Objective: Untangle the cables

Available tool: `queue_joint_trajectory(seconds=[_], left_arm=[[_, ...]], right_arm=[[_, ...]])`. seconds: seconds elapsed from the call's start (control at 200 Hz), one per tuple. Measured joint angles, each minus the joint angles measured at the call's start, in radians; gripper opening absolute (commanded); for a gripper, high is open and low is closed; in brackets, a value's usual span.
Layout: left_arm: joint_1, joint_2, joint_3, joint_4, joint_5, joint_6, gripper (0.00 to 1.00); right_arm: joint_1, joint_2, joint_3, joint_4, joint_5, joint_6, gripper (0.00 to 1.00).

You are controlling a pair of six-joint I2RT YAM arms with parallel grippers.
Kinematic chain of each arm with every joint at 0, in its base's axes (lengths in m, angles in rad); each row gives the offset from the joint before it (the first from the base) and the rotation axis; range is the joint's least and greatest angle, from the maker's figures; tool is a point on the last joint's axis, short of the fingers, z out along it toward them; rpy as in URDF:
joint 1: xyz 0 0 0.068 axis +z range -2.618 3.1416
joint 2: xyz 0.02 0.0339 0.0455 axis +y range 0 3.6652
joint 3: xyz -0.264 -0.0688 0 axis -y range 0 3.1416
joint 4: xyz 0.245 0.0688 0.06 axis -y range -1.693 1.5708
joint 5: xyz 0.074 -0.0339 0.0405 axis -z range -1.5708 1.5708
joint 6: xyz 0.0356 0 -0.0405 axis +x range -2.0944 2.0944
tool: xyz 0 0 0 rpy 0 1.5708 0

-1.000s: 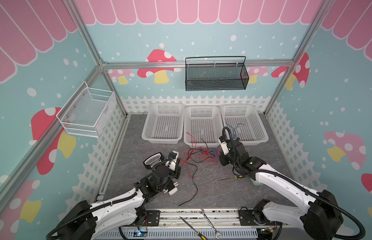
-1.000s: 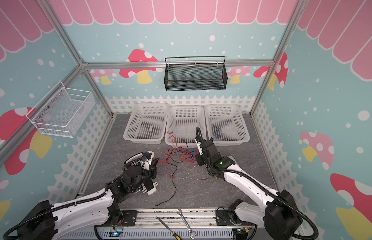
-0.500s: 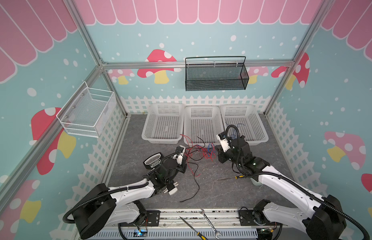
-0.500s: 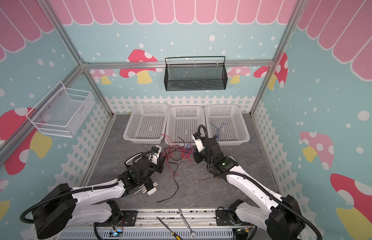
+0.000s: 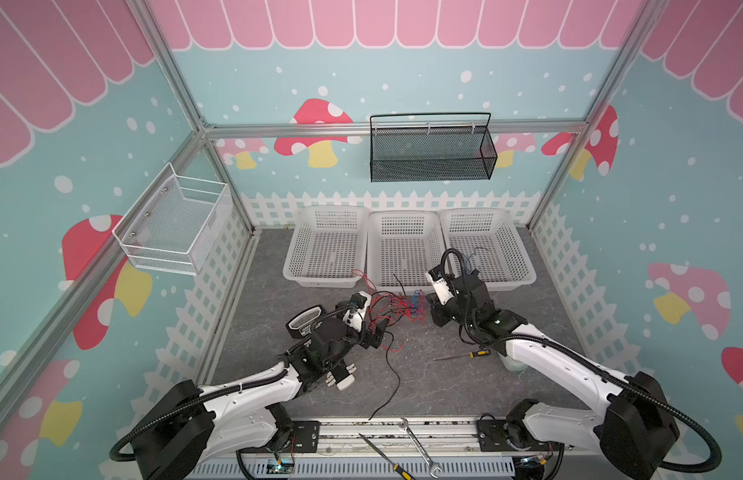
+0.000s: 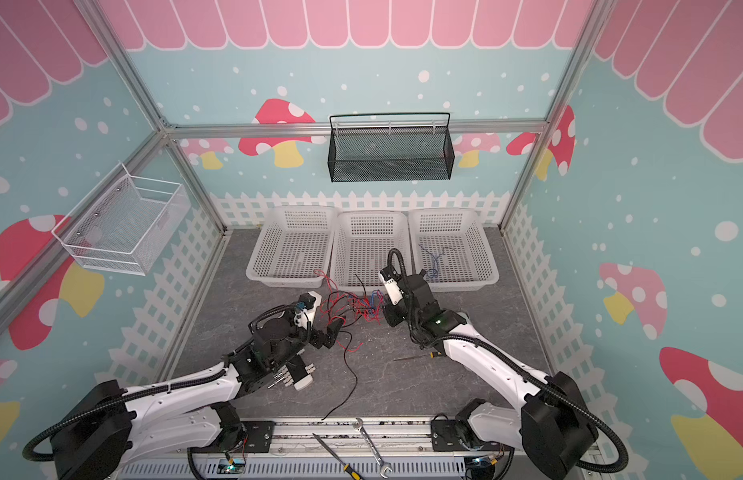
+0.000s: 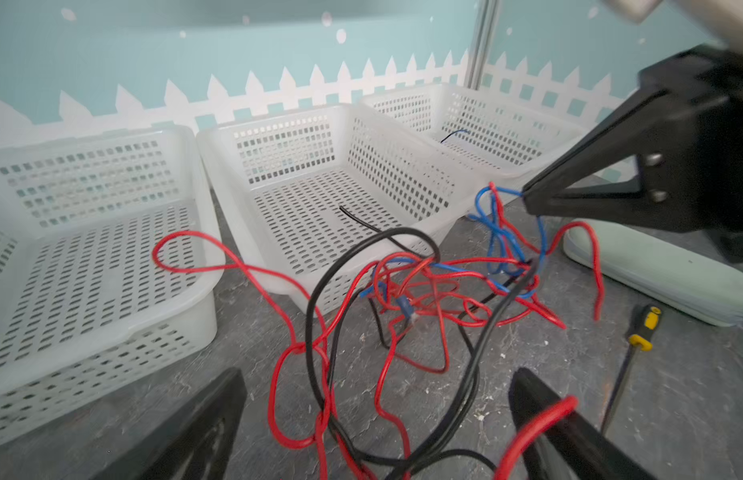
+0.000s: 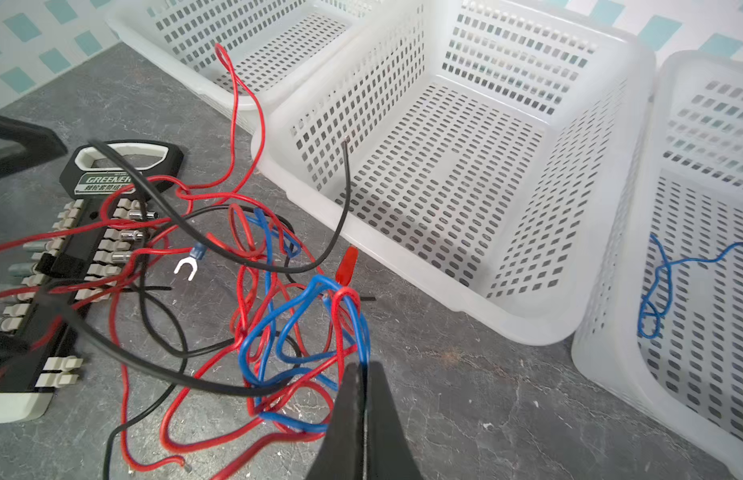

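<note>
Thin red, black and blue cables [image 5: 397, 306] lie tangled on the grey desk [image 5: 436, 386] just in front of the middle white basket [image 5: 404, 215]; one black end reaches over its front rim. Right pincer [image 8: 365, 368], by that basket's right front corner, is clamped on a blue-and-red loop. Left pincer [image 7: 378, 374], out from its left front corner, gapes wide, strands passing between its fingers ungripped

At the back of the table [image 5: 278, 291] stood the left basket [image 5: 334, 209], the middle basket [image 5: 403, 216] and the right basket [image 5: 523, 266] in one row. The cables [image 5: 397, 307] lay on the table just before the middle basket, between my left hand [image 7: 380, 374] and my right hand [image 8: 363, 374]. A single cable [image 6: 434, 262] lay in the right basket. A screwdriver [image 5: 465, 356] lay further front, to the right.
</note>
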Motion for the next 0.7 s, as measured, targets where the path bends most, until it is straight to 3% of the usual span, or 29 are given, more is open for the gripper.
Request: queue_joint_trajectory(seconds=[0.2,0.475,0.7], left_arm=[[0.000,-0.014,0.003,0.001,0.067,0.022,0.97],[-0.001,0.045,0.021,-0.003,0.074,0.045,1.00],[0.006,0.040,0.010,0.018,0.153,0.052,0.99]], right_arm=[[0.000,0.042,0.010,0.002,0.000,-0.003,0.00],[0.000,0.050,0.037,-0.010,0.155,0.033,0.00],[0.000,0.052,0.075,-0.013,0.153,0.030,0.00]])
